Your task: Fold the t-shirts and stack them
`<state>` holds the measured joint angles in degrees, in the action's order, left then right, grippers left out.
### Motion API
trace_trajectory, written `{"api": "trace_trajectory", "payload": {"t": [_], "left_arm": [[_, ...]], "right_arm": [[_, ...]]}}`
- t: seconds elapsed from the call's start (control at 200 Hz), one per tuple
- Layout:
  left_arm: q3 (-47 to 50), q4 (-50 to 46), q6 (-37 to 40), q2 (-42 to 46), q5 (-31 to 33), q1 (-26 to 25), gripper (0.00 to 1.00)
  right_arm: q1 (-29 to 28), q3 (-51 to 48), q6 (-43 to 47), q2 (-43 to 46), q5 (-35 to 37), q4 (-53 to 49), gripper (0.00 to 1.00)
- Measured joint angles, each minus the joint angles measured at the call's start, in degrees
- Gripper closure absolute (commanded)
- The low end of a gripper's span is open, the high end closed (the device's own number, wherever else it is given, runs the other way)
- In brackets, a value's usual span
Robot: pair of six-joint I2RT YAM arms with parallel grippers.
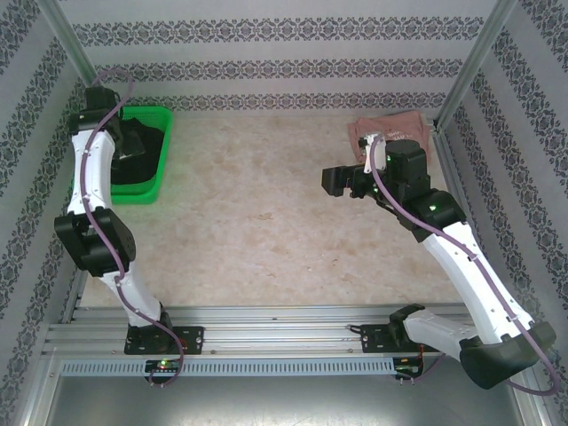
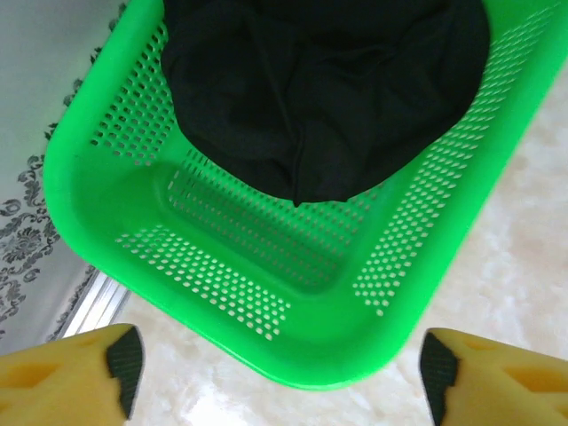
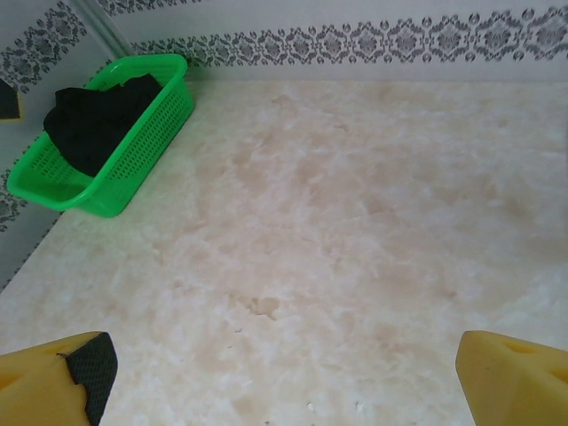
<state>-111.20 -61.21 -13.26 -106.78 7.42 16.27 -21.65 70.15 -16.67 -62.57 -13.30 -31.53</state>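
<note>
Your left gripper (image 2: 280, 368) hangs over one end of the green plastic mesh basket (image 2: 80, 177), jaws apart, nothing between them. The large plain black cloth tee (image 2: 319, 89) lies bunched in the basket end farther from the fingers, w/ one fold spilling toward the bare end. Right gripper (image 3: 284, 368) sits wide open & empty over the pale marbled table (image 3: 355, 222). The pale pink cloth tee (image 1: 404, 126) lies at the table's far right corner, well apart from the basket.

Risks, as I judge them: drop straight down from here & the pads likely close on mesh or rim, not cloth, so the basket lifts or tips. Pinch only a loose fold & it may slip, or the tee drags the basket along.

Hard to tell: black on black hides collar, sleeves & hem, so there's no clear grab pt. The tee's far edge is cut off in the left wrist view. The right arm covers part of the pink tee from above; I can't make out its print or how neatly it's folded.
</note>
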Motion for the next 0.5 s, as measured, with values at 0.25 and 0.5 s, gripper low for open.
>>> {"api": "trace_trajectory", "payload": {"t": [0.25,0.5], "left_arm": [[0.0,3.2,1.9,-7.7,-5.1,3.7,0.35],[0.0,8.2,1.5,-14.9,-14.0,7.5,0.47]], "right_arm": [[0.0,0.0,-3.1,0.0,-1.0,-1.7,0.02],[-0.6,0.3,-5.8,-2.3,-2.9,-1.9,0.02]]}}
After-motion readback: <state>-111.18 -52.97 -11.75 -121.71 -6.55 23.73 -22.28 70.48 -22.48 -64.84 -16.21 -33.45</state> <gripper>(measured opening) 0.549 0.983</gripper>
